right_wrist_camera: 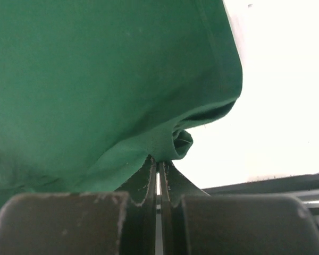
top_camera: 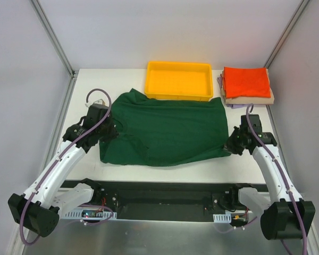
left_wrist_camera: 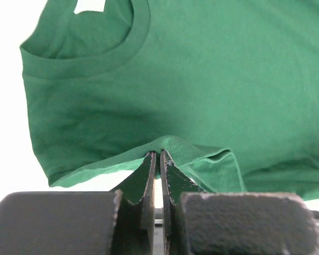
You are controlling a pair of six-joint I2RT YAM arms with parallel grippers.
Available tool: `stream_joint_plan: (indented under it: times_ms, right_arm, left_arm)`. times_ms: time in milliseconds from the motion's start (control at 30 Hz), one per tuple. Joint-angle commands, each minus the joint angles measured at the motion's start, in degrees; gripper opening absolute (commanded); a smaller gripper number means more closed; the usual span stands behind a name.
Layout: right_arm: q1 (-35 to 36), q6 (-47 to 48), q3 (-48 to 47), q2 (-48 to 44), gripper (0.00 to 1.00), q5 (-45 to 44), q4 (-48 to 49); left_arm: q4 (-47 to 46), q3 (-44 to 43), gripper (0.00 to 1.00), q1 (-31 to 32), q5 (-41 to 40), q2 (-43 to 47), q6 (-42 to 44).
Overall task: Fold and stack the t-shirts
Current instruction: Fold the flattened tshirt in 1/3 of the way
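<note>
The dark green t-shirt (top_camera: pixel 167 130) lies spread across the middle of the table, collar toward the left. My left gripper (top_camera: pixel 109 133) is shut on its left edge; in the left wrist view the jaws (left_wrist_camera: pixel 158 154) pinch a fold of green cloth (left_wrist_camera: pixel 202 79) below the collar. My right gripper (top_camera: pixel 232 146) is shut on the shirt's right edge; in the right wrist view the jaws (right_wrist_camera: pixel 158 161) pinch a bunched fold of the cloth (right_wrist_camera: pixel 95 79). A stack of folded shirts sits at the back right: orange-red (top_camera: pixel 246 82) on top, tan (top_camera: pixel 250 99) under it, lavender (top_camera: pixel 221 82) showing at the left edge.
A yellow plastic tray (top_camera: pixel 149 79) stands at the back centre, touching the green shirt's far edge. Metal frame posts rise at both back corners. The table's near edge and a black rail run just in front of the shirt.
</note>
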State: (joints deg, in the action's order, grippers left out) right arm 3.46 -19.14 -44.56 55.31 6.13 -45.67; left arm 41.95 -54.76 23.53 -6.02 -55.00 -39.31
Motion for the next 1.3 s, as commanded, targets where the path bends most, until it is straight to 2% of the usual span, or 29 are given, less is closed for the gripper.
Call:
stream_joint_plan:
  times_ms: [0, 233, 333, 500, 733, 1000, 1067, 1167, 1200, 1233, 1267]
  right_arm:
    - [-0.6, 1.2, -4.1, 3.9, 0.01, -2.5, 5.9]
    - [-1.1, 1.6, -6.2, 9.5, 0.01, -2.7, 9.5]
    - [-1.3, 1.8, -6.7, 10.7, 0.01, -3.4, 10.3]
    - [-1.6, 1.9, -6.9, 12.5, 0.02, -4.5, 10.9]
    - [-2.0, 0.8, -6.2, 13.2, 0.02, -5.7, 12.2]
    - [-2.2, 0.4, -6.5, 18.3, 0.06, -5.8, 15.4]
    - [-2.4, 0.0, -6.9, 20.7, 0.07, -8.8, 17.3]
    - [-2.6, 0.0, -9.5, 25.8, 0.13, -11.9, 20.2]
    - [-2.8, 0.4, -10.8, 27.8, 0.16, -13.1, 21.5]
    - [-2.9, 0.8, -12.5, 29.7, 0.27, -13.8, 21.5]
    - [-2.9, 1.4, -14.7, 31.8, 0.38, -14.4, 21.2]
  left_arm:
    - [-5.6, -1.9, 0.00, -4.3, -0.4, -1.3, 2.5]
    - [-15.5, 0.1, 0.00, -5.3, -3.2, -2.7, 5.6]
    - [-19.5, 0.4, 0.00, -5.4, -2.0, -4.6, 8.1]
    - [-22.4, -0.3, 0.00, -5.8, -3.9, -7.4, 11.4]
    - [-29.8, 0.5, 0.00, -6.2, -1.7, -10.1, 17.6]
    - [-31.9, -1.2, 0.00, -8.0, -1.8, -17.9, 18.8]
    - [-34.2, -1.7, 0.00, -8.6, -1.9, -20.4, 19.4]
    - [-36.4, -4.4, 0.00, -10.6, -1.6, -27.2, 19.4]
    - [-36.6, -5.9, 0.06, -11.4, -1.4, -29.9, 19.4]
    - [-36.5, -8.1, 0.16, -12.0, -0.8, -32.1, 19.2]
    - [-36.2, -10.2, 0.16, -12.7, 0.0, -34.5, 19.2]
